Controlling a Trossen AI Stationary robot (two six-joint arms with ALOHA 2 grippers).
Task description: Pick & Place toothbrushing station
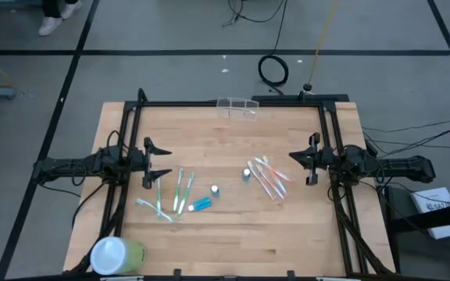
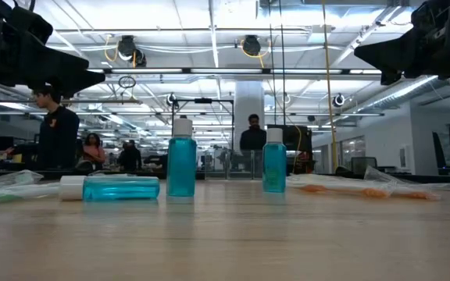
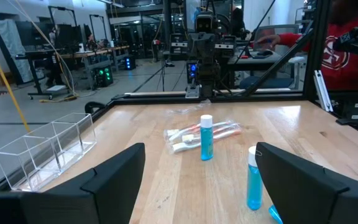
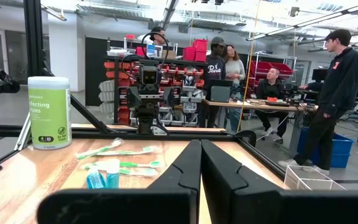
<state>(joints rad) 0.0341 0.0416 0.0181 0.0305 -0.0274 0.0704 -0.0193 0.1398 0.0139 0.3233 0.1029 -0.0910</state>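
A: Where's the toothbrushing station (image 1: 237, 107)?

B: At the worktop's (image 1: 233, 226) far edge, midway between the arms, well apart from both.

A: And the claws?

B: Left claw (image 1: 156, 161) hovers with fingers spread wide; right claw (image 1: 301, 163) hovers pressed together, holding nothing.

Wooden table (image 1: 303, 226) with toothbrushes (image 1: 174, 195), bottles (image 1: 201, 204)

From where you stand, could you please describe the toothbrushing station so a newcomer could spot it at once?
Look at the wooden table and follow its far edge to the middle. There stands the toothbrushing station, a low holder with see-through walls and compartments. It alone is colourless and sits apart from the toothbrushes and blue bottles.
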